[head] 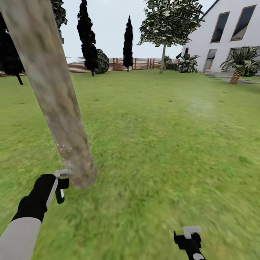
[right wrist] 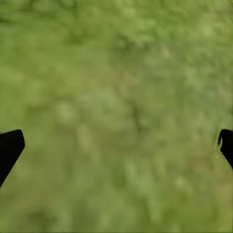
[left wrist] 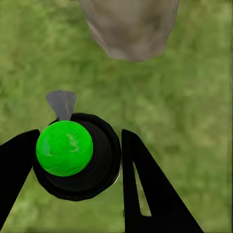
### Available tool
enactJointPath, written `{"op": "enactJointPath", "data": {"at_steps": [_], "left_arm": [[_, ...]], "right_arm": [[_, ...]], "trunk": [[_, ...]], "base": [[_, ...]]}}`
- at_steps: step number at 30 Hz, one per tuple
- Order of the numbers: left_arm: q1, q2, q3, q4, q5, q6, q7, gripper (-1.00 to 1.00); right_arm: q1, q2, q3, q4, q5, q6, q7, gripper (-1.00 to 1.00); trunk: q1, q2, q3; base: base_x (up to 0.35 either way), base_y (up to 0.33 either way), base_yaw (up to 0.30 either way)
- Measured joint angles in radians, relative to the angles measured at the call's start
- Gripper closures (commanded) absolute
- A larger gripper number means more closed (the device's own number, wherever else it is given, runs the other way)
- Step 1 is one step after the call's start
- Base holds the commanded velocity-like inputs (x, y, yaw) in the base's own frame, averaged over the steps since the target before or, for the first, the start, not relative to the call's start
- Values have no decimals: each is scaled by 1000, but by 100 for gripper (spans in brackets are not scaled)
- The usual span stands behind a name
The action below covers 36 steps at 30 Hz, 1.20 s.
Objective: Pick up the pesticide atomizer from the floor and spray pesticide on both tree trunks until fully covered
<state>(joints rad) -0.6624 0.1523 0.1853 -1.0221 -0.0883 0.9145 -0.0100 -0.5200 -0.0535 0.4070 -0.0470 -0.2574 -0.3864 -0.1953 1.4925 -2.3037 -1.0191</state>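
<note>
Open lawn (head: 162,126); left hand (left wrist: 77,160) grips atomizer (left wrist: 73,155) beside trunk (head: 54,94); right hand (right wrist: 116,145) spread.

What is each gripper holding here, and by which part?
The left gripper holds the pesticide atomizer, its fingers on either side of the round dark body below the green top. The right gripper is open over grass, empty.

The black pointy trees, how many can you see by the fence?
2 stand out clearly against the sky: a tall one left of middle and a slimmer one right of it. A dark shape behind the near tree trunk may be a third.
</note>
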Motion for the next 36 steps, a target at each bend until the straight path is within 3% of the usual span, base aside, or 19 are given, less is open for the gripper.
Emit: {"op": "enactJointPath", "data": {"at_steps": [20,36], "left_arm": [[0,-9,0,-1,0,-1,-2,100],[0,-9,0,-2,0,-1,0,100]], "right_arm": [[0,-2,0,1,0,0,0,-100],[0,0,0,0,0,0,0,-100]], "trunk": [[0,0,0],[0,0,0]], "base": [[194,-217,7],[59,-269,269]]}}
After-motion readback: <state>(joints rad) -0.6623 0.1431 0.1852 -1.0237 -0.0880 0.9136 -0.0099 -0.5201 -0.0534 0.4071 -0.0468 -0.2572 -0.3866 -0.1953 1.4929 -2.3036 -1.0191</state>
